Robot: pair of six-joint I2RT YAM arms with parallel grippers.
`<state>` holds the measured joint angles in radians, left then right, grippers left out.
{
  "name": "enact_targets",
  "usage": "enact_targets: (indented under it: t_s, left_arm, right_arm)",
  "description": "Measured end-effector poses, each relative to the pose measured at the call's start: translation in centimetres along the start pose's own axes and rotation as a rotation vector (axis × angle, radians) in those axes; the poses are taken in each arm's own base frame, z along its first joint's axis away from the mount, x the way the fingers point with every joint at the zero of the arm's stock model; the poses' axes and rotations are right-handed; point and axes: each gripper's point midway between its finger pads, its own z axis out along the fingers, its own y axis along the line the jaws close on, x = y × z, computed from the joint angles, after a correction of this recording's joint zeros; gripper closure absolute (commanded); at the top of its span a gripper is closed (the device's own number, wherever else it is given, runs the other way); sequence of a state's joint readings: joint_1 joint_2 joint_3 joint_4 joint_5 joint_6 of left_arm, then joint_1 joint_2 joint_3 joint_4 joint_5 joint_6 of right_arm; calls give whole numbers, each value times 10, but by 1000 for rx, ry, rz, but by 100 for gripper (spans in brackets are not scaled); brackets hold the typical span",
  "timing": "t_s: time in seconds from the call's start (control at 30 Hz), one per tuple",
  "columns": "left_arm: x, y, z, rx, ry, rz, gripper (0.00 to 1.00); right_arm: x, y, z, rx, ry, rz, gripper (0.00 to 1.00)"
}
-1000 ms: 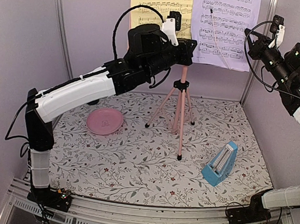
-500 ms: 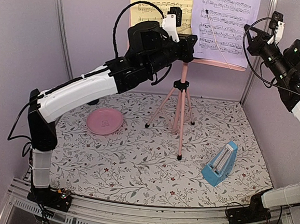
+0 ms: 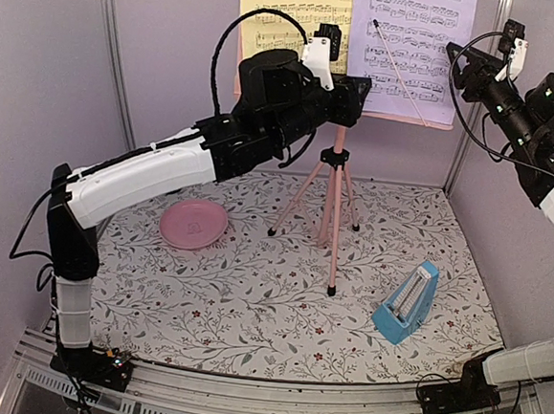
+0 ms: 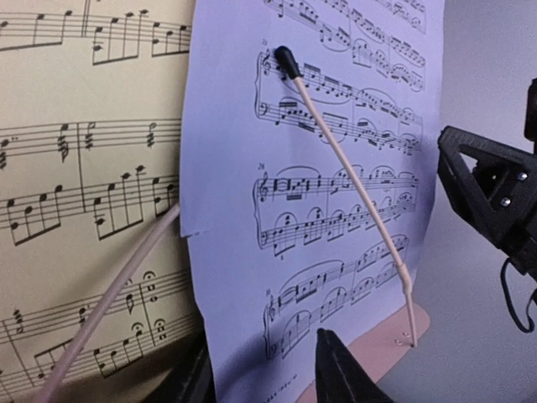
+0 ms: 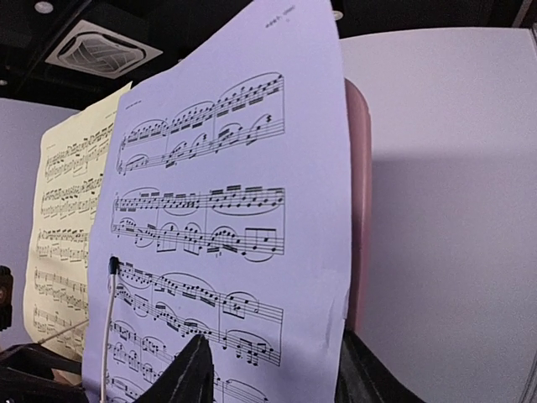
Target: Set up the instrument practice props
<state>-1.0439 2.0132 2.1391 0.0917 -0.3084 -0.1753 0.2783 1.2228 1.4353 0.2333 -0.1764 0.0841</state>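
The pink tripod music stand [image 3: 333,207] stands mid-table, its desk [image 4: 394,336] high against the back wall. A yellow sheet [image 3: 292,12] and a lavender sheet [image 3: 410,45] lean side by side on it, the lavender one under a thin page-holder rod [image 4: 340,143]. My left gripper [image 3: 355,90] is at the desk's lower edge, jaws apart around the lavender sheet's bottom left corner [image 4: 260,361]. My right gripper [image 3: 456,60] straddles that sheet's right edge and the desk's rim [image 5: 273,353], also open. The blue metronome [image 3: 406,303] stands at the front right.
A round pink plate [image 3: 193,224] lies on the floral tablecloth at the left, under my left arm. The tripod's legs spread around the table's centre. Pale walls with metal posts close in the back and sides, and my right arm runs along the right wall.
Both grippers have gone from shut to open. The lavender sheet has risen and shifted a little left, and my left wrist has hardly moved.
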Motion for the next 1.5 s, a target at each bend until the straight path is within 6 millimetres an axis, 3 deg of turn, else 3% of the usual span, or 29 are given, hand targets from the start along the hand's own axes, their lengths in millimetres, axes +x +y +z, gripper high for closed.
enact_targets:
  t_s: [0.13,0.33,0.5,0.73,0.87,1.23,1.5]
  left_arm:
    - [6,-7,-14,-4,26,22,42]
    - [-9,-10,-33,-7,6,21,31]
    - [-13,-4,-45,-22,5,26,20]
    - [-15,-1,-52,-29,9,27,11]
    - [-3,2,-56,-33,37,35,1]
    - [32,18,-107,-1,125,113,1]
    - [55,32,-124,4,177,88,1]
  right_arm:
    - [-5,-1,-3,9,-10,-2,30]
    - [-9,-4,-6,36,-13,-13,14]
    - [-6,-9,-8,64,4,-22,6]
    - [-11,-13,-12,97,18,-44,2]
    - [-15,-12,-15,97,24,-44,0]
    - [-17,12,-34,-16,95,-29,1]
    - [-7,27,-66,-67,173,8,1]
